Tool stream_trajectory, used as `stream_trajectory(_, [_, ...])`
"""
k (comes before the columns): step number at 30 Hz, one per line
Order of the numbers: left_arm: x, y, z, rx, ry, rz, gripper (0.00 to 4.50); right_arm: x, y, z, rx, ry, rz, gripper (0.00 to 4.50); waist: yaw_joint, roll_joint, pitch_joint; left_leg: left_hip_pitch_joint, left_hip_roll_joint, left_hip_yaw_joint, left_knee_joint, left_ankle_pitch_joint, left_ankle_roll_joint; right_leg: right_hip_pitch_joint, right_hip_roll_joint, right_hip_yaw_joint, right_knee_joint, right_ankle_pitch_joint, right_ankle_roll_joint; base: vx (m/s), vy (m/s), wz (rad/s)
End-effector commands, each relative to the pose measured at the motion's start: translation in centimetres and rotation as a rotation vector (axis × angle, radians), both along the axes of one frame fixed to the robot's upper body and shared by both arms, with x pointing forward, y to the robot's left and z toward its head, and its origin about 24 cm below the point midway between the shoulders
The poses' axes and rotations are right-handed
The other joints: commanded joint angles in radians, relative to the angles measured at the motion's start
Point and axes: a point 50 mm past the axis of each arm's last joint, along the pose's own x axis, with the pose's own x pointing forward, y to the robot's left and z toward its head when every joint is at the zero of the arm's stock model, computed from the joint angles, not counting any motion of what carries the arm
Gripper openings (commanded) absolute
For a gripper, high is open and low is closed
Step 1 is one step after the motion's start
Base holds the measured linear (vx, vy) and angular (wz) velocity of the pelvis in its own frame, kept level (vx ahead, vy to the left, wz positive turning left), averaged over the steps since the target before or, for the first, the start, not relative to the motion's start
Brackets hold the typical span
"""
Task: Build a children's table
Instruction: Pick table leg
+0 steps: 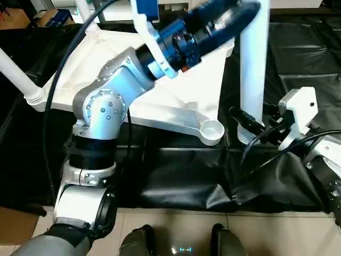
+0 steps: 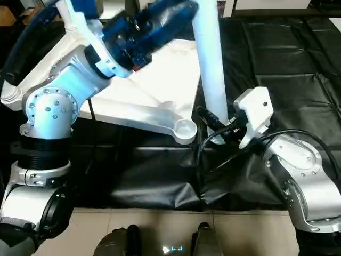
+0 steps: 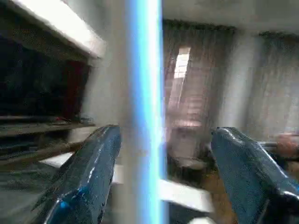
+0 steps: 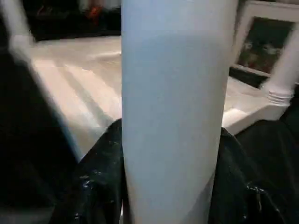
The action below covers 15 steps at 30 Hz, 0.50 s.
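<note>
The white table top [image 1: 176, 85] lies upside down on black sheeting, ribs facing up. Its near right corner socket [image 1: 212, 129] is empty. A white leg [image 1: 16, 74] stands in the left corner socket, and another leg [image 1: 82, 10] rises at the far side. My right gripper [image 1: 244, 120] is shut on a third leg [image 1: 253, 64] near its lower end, holding it upright just right of the empty socket. That leg [image 4: 173, 107] sits between the black fingers [image 4: 100, 186]. My left gripper [image 3: 167, 132] is raised over the table near the leg's upper part, open, with a pale upright pole [image 3: 140, 116] between its fingers.
Black sheeting [image 1: 181, 181] covers the floor under the table, wrinkled at its near edge. Tan tiles [image 1: 256, 234] and my feet [image 1: 138, 240] are at the bottom. Boxes [image 1: 50, 17] stand at the far left. A black cable [image 1: 64, 69] loops over the table.
</note>
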Motion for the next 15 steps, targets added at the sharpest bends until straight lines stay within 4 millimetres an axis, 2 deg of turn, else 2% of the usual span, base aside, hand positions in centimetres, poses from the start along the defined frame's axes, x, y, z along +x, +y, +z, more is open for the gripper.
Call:
stream_trajectory(1, [2.2,1.7,-2.0,0.139,-0.008,0.207,3.47,0.1,-1.7,2.5,0.094,-0.102,-0.082,1.86,-0.002,-0.024,-0.095,0.034,-0.018,0.0,-0.065,-0.196,0.114,0.069,0.023,-0.01,-0.069,-0.28,-0.149,0.0,0.0,0.0])
stream_trajectory(2, [2.5,2.2,-2.9,0.224,-0.033,0.241,3.47,0.1,-2.2,2.9,0.132,-0.11,-0.09,1.86,-0.002,-0.023,-0.098,0.031,-0.016,-0.003,-0.067,-0.17,0.1,0.076,0.02,-0.009,-0.06,-0.26,-0.148,0.0,0.0,0.0])
stream_trajectory(3, [2.5,2.2,-2.9,0.225,-0.034,0.242,3.47,0.1,-2.2,2.9,0.132,-0.11,-0.09,1.86,0.0,-0.019,-0.1,0.034,-0.015,-0.004,-0.067,-0.159,0.103,0.074,0.02,-0.008,-0.061,-0.245,-0.153,0.0,0.0,0.0])
stream_trajectory(4, [2.7,2.8,-4.0,0.33,-0.072,0.254,3.66,-0.1,-2.6,3.3,0.157,-0.106,-0.077,1.86,0.0,-0.012,-0.103,0.039,-0.012,-0.002,-0.064,-0.141,0.108,0.07,0.022,-0.008,-0.057,-0.196,-0.179,0.0,0.0,0.0])
stream_trajectory(5, [2.7,2.8,-4.0,0.33,-0.072,0.254,3.76,-0.1,-2.6,3.3,0.157,-0.106,-0.077,1.86,0.001,-0.013,-0.104,0.039,-0.012,-0.002,-0.064,-0.136,0.115,0.071,0.021,-0.009,-0.058,-0.181,-0.187,0.0,0.0,0.0])
stream_trajectory(7, [2.3,3.8,-7.4,0.586,-0.096,0.176,3.83,-0.8,-3.0,3.3,0.203,-0.056,0.003,1.86,0.003,-0.009,-0.112,0.037,-0.011,-0.003,-0.06,-0.087,0.135,0.077,0.021,-0.009,-0.041,-0.079,-0.231,0.0,0.0,0.0])
stream_trajectory(9, [1.7,4.7,-10.8,0.788,-0.08,0.079,4.02,-1.6,-3.2,2.9,0.25,0.013,0.099,1.86,0.006,-0.007,-0.112,0.039,-0.011,-0.003,-0.059,-0.068,0.161,0.081,0.02,-0.008,-0.04,-0.027,-0.257,0.0,0.0,0.0])
stream_trajectory(10, [1.7,4.7,-10.8,0.79,-0.08,0.078,4.11,-1.6,-3.2,2.9,0.251,0.013,0.1,1.86,0.007,-0.007,-0.113,0.038,-0.01,-0.002,-0.058,-0.06,0.172,0.083,0.019,-0.007,-0.037,-0.006,-0.268,0.0,0.0,0.0])
stream_trajectory(12, [1.1,5.2,-14.1,0.943,-0.086,0.004,4.28,-2.1,-3.5,2.5,0.276,0.068,0.156,1.86,0.008,-0.007,-0.115,0.038,-0.01,-0.002,-0.057,-0.051,0.181,0.082,0.018,-0.008,-0.036,0.006,-0.28,0.0,0.0,0.0])
stream_trajectory(14, [0.9,5.3,-15.5,0.982,-0.068,-0.028,4.28,-2.1,-3.7,2.6,0.28,0.07,0.153,1.86,0.012,-0.004,-0.113,0.042,-0.004,0.0,-0.06,-0.084,0.163,0.078,0.013,-0.007,-0.037,-0.032,-0.285,0.0,0.0,0.0])
stream_trajectory(15, [0.8,5.4,-15.5,0.983,-0.067,-0.03,4.28,-2.1,-3.7,2.6,0.28,0.07,0.153,1.86,0.012,-0.005,-0.111,0.041,-0.004,0.001,-0.062,-0.098,0.157,0.077,0.013,-0.007,-0.041,-0.053,-0.284,0.0,0.0,0.0])
